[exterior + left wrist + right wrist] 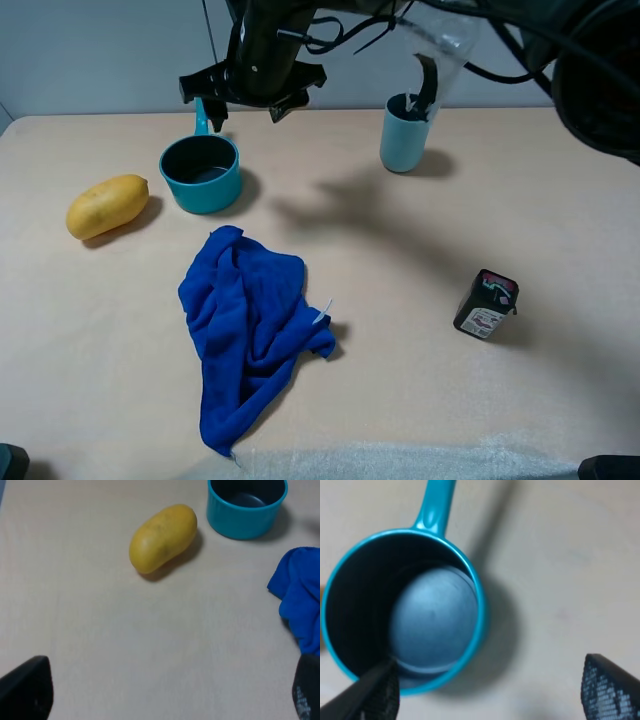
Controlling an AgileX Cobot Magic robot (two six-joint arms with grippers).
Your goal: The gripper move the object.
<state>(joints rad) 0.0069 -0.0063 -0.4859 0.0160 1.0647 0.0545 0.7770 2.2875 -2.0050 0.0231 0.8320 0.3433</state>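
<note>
1. Right gripper: jaws part open, holding nothing, hanging over the pan. One fingertip overlaps the pan rim; can't tell if it touches.
2. Left gripper: jaws wide open, empty, only the dark tips visible at the frame corners.
3. Pan upright near the tabletop's far edge, toward the left; mango beside it, blue cloth nearer the front edge.
4. Pan handle partly hidden behind the right gripper in the high view.
5. Cup partly hidden behind something dark, unclear what.
</note>
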